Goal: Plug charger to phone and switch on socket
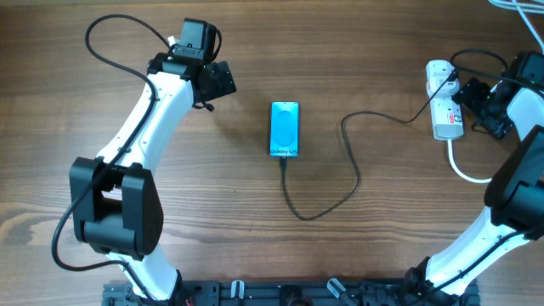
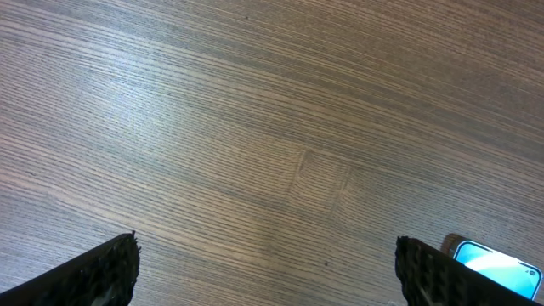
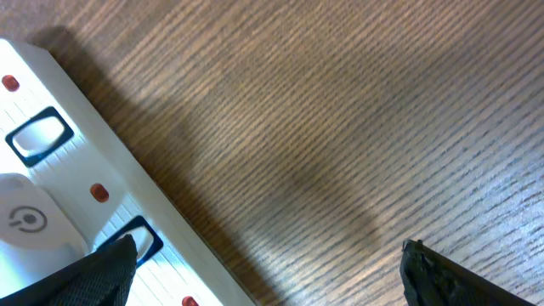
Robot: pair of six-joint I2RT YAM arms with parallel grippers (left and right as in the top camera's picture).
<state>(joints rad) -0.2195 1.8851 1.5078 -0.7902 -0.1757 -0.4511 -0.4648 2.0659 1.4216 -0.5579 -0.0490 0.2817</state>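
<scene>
Right gripper (image 3: 268,265) tips cropped; socket (image 3: 92,146) prob. part-hidden.

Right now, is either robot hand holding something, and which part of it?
Nothing is held. The left gripper is open above the table, and the right gripper is open beside the socket.

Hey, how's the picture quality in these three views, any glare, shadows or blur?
Overhead: even light and sharp; the phone screen glows bright without washing out. Left wrist: a pale sheen on the table at upper left, grain crisp. Right wrist: the socket sits very close and looks slightly soft; a broad shadow band crosses the wood.
</scene>
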